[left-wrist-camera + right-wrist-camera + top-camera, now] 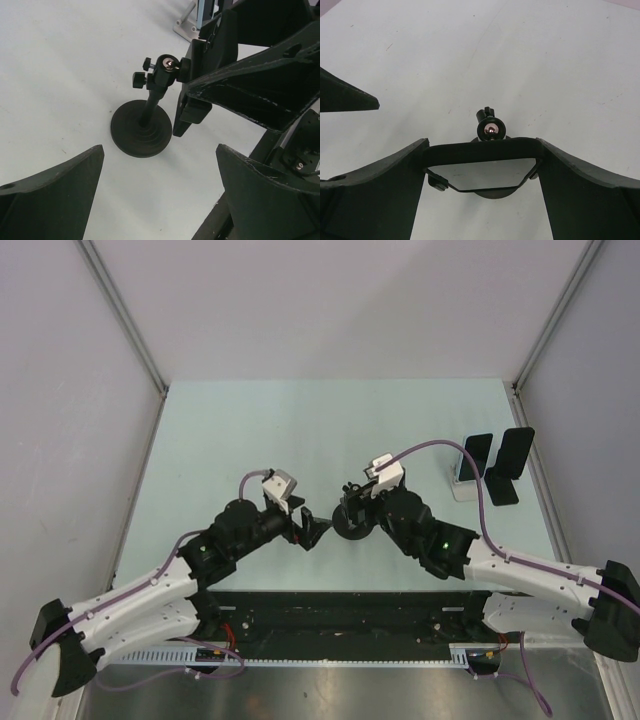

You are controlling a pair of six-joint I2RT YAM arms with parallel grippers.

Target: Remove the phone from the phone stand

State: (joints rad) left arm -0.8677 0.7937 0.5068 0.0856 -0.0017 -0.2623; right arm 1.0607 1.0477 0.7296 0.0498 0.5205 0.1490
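Note:
The black phone stand (141,131) has a round base, a thin stem and a ball head (165,67); it stands mid-table (352,525). The phone (207,55), a black slab, sits on the head, with a pale sheen on its face in the right wrist view (480,172). My right gripper (482,145) is closing on the phone, one finger on each side edge. The stand's ball (491,129) shows just beyond it. My left gripper (160,190) is open and empty, a short way to the left of the stand's base (308,528).
Two more black slabs (497,462) stand on a white and a black holder (464,486) near the table's right edge. Grey walls enclose the table on three sides. The left finger's tip (345,97) shows at the left of the right wrist view.

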